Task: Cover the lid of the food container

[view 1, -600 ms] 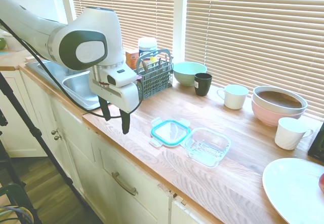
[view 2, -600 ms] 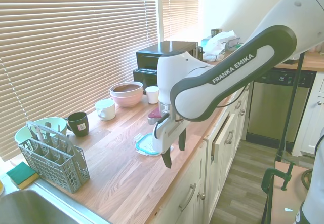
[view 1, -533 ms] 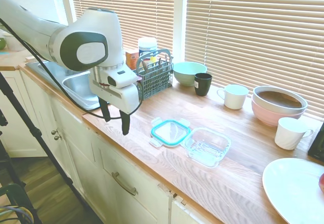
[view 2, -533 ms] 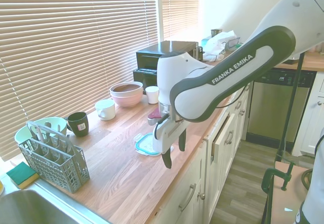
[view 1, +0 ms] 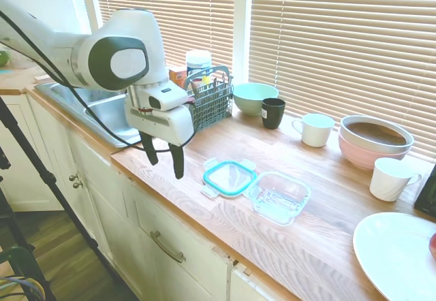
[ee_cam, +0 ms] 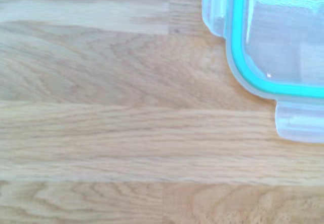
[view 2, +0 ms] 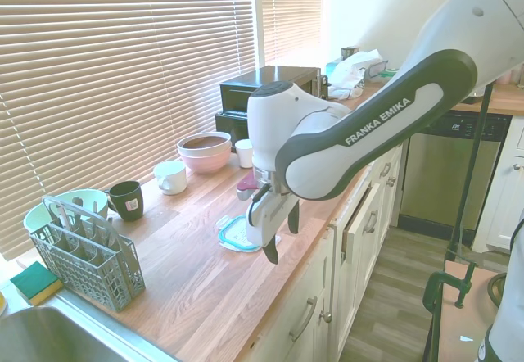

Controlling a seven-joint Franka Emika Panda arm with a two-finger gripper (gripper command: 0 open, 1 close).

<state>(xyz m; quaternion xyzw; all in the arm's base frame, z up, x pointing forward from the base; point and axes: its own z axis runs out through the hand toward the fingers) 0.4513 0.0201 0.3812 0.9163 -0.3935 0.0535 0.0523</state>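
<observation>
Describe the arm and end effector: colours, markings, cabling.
White Franka arm with dark grey joint panels; "FRANKA EMIKA" in white lettering on one grey band, seen in the second exterior view. White end effector with two black fingers. A black cable runs along the arm.
</observation>
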